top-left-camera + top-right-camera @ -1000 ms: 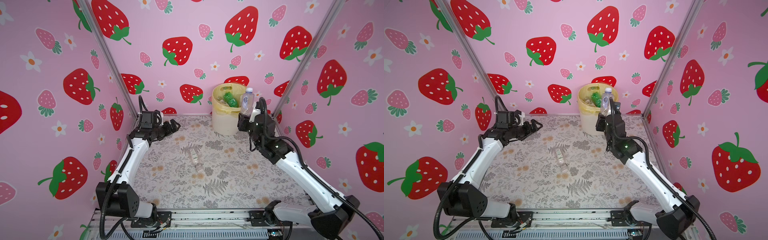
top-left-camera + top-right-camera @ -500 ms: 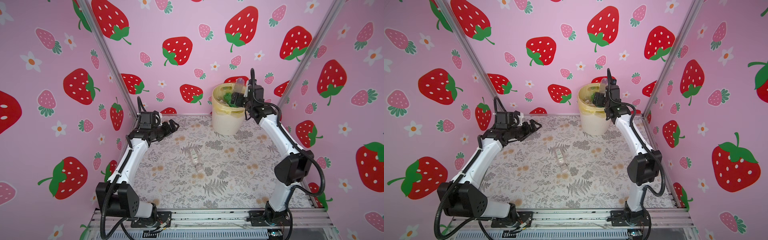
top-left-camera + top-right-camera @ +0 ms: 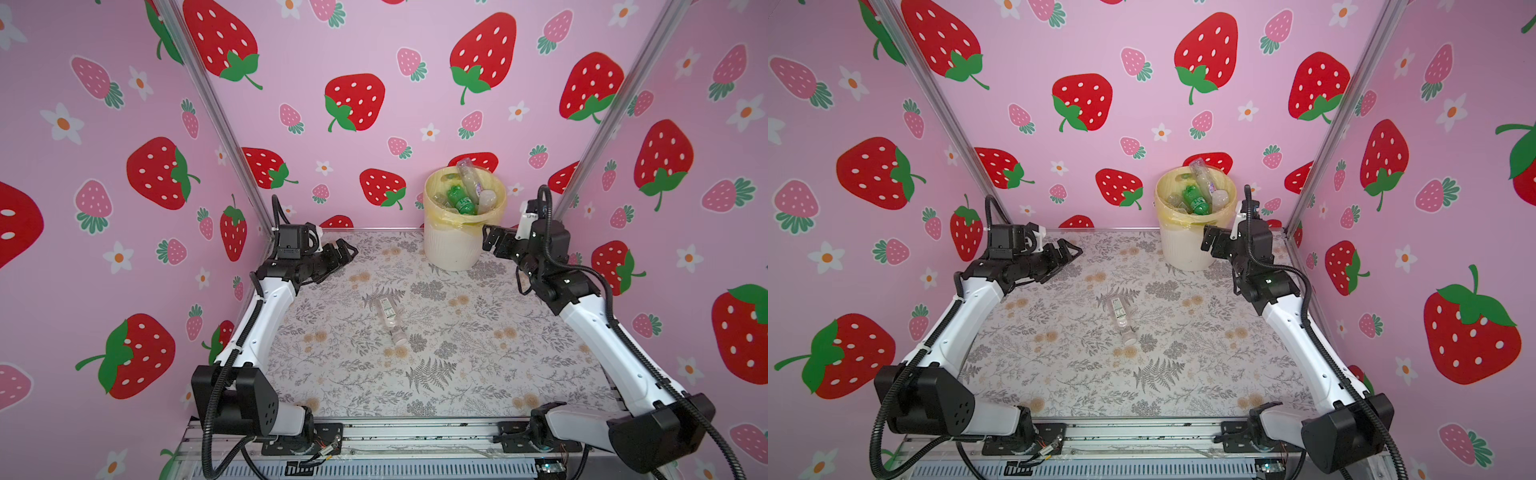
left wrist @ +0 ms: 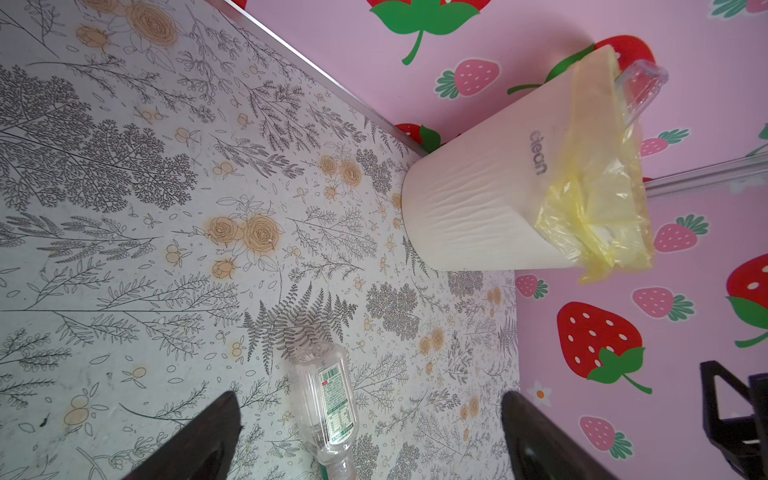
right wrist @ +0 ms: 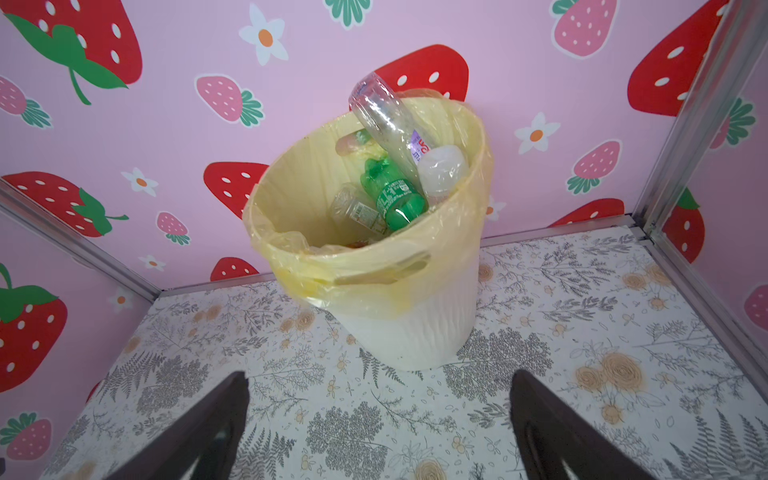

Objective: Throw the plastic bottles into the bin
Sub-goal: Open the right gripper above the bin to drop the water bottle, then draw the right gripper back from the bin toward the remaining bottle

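Note:
The bin (image 3: pixel 463 243) (image 3: pixel 1183 249) stands at the back of the table, a yellow bag folded over its rim. Inside lie several plastic bottles, among them a green one (image 5: pixel 395 195) and a clear one (image 5: pixel 384 118) whose base sticks out above the rim. Another clear bottle (image 3: pixel 388 313) (image 3: pixel 1120 313) (image 4: pixel 328 399) lies on its side mid-table. My left gripper (image 3: pixel 347 251) (image 4: pixel 370 399) hovers open at the back left, pointing toward that bottle and well short of it. Close to the bin's right side, my right gripper (image 3: pixel 488 239) (image 5: pixel 380 376) is open and empty.
Pink strawberry walls close in the table on three sides, with metal posts (image 3: pixel 602 124) in the back corners. The flower-patterned table top (image 3: pixel 457 353) ends at a metal rail (image 3: pixel 415 436) in front, where both arm bases are mounted.
My right gripper carried a clear bottle up over the bin, opened, and has drawn back down to the bin's right side, empty. The bottle now leans in the bin. The left arm held still.

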Motion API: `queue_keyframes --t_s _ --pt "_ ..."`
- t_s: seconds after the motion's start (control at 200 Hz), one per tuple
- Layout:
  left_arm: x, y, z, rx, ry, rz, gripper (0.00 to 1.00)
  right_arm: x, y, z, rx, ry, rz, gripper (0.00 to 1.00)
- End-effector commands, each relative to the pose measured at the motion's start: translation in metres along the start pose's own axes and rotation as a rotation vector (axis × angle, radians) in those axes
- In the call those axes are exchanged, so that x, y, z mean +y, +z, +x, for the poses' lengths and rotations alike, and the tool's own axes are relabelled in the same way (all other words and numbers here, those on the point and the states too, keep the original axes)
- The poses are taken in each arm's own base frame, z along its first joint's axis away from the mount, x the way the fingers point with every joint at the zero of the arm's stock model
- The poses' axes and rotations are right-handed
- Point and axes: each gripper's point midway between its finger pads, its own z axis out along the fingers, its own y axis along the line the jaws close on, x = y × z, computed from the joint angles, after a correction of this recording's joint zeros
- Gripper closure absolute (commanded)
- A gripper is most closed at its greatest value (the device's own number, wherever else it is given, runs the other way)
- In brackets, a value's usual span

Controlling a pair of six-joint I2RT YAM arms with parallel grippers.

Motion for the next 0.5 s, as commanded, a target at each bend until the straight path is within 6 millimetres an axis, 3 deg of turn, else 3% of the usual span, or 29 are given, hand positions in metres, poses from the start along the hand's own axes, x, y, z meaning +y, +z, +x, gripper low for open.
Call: queue_keyframes --t_s 0.0,0.495 --pt "-0.004 -0.006 -0.003 -0.019 0.005 0.019 0.01 -0.013 -0.01 0.016 0.013 0.019 0.039 0.01" --pt "0.003 0.002 0.0 -0.008 -0.011 0.015 0.01 -0.024 -0.026 0.085 0.13 0.087 -0.005 0.01"
